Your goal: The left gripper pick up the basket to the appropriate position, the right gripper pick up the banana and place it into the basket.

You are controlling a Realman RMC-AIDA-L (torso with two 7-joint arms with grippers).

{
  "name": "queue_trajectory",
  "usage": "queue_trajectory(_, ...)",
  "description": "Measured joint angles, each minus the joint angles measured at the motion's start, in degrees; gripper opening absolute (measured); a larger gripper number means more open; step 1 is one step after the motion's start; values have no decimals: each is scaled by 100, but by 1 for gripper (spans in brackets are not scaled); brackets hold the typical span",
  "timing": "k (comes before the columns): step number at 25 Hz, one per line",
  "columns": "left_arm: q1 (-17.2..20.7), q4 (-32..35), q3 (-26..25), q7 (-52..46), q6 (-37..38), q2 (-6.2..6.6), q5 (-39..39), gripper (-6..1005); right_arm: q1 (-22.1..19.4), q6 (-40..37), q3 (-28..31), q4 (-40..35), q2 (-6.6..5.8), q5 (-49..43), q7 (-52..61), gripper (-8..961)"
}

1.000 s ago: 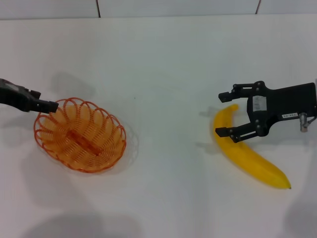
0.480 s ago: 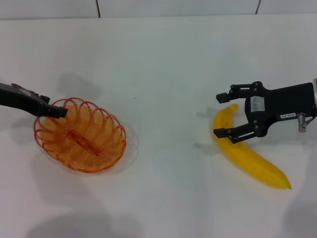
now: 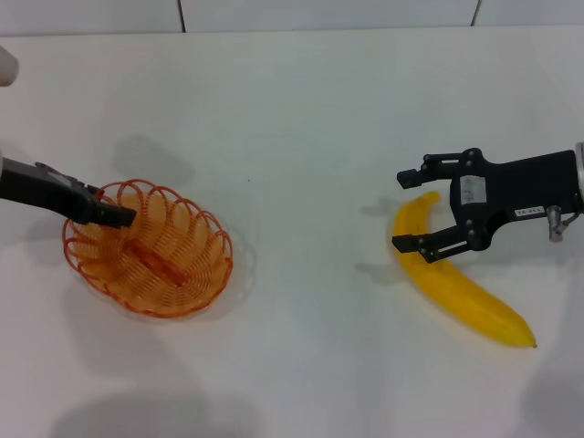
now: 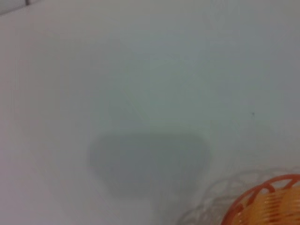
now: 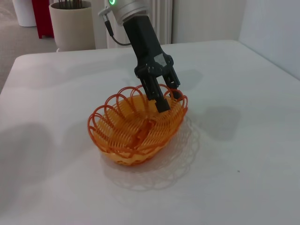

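Note:
The orange wire basket (image 3: 146, 248) sits on the white table at the left. It also shows in the right wrist view (image 5: 138, 126), and its rim shows in the left wrist view (image 4: 267, 201). My left gripper (image 3: 120, 216) reaches over the basket's left rim. In the right wrist view the left gripper (image 5: 167, 97) is open, one finger inside the rim and one outside. The yellow banana (image 3: 461, 287) lies on the table at the right. My right gripper (image 3: 403, 212) is open, with its fingers on either side of the banana's stem end.
A white object (image 3: 5, 66) pokes in at the far left edge. Beyond the table, a beige planter (image 5: 72, 23) stands on the floor. Bare white tabletop (image 3: 310, 228) lies between the basket and the banana.
My left gripper has moved right, a little further over the basket. The right gripper has shifted slightly left at the banana's stem end. The basket and banana have not moved.

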Motion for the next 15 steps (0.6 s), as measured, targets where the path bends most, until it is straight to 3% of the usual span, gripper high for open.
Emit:
queue_trajectory(8,-11,-25,11,-37,-38,2,61,620,-2,0,3,0,0,0,9,904)
queue_trajectory(13,-6,-25,11,-68,-46,31,61,383,-4,7,16,0,0,1,73,905)
queue_trajectory(15,-9,-25,16,-58,-46,32,61,368,-5,19,20,0,0,-1,86,905)
